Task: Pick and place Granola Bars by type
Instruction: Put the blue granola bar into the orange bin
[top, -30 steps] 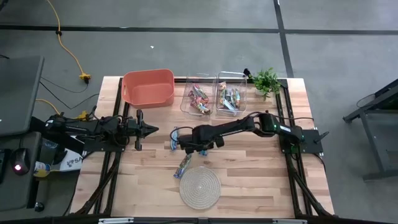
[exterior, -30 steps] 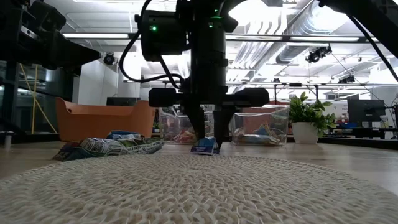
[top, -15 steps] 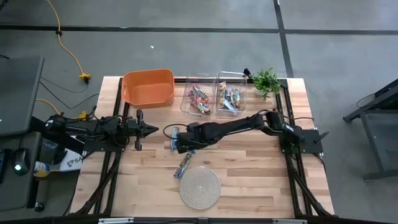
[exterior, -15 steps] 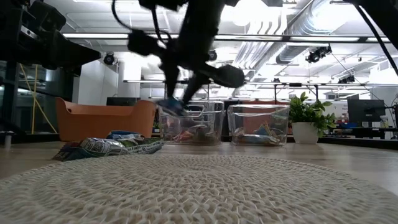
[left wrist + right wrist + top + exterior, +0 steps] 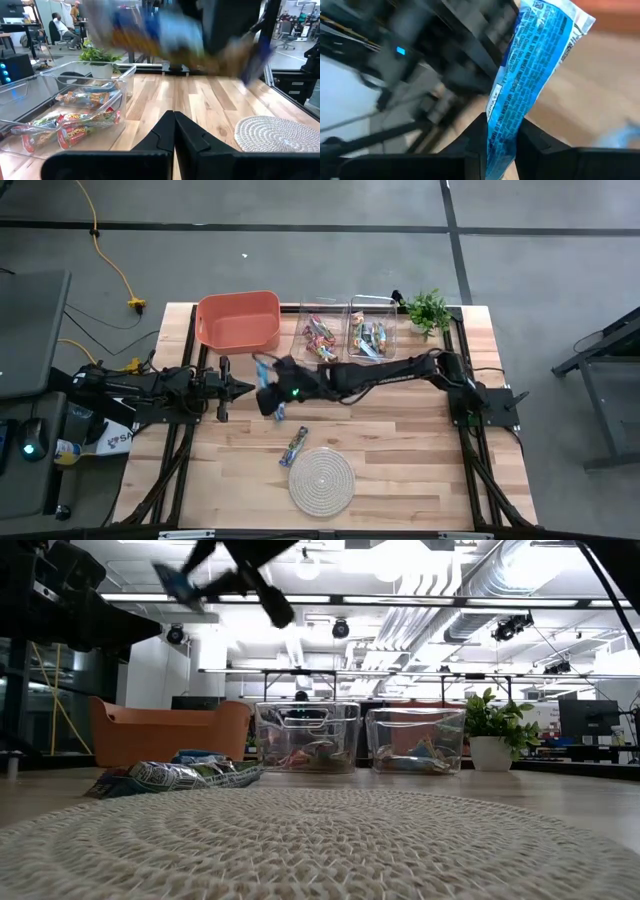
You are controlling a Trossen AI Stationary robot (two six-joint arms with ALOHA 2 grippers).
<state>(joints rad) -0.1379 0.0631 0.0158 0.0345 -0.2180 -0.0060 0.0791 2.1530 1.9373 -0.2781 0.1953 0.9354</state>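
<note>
Just below the orange basket [image 5: 238,320]'s near edge, the left gripper [image 5: 243,388] rests pinched shut, holding nothing. Just below that basket, the right gripper [image 5: 268,385] clamps a blue-silver granola bar [image 5: 530,75] above the table. Another bar [image 5: 296,445] lies farther from the basket, beside the rope mat [image 5: 321,481]. Right of the basket, two clear bins [image 5: 320,330] hold sorted bars.

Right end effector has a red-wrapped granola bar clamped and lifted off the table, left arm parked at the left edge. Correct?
Not quite: the slim shiny-wrapped granola bar clamped in the right end effector is blue, not red, as the right wrist view shows. It is lifted off the wooden table, and the left end effector waits at the left side, shut.
</note>
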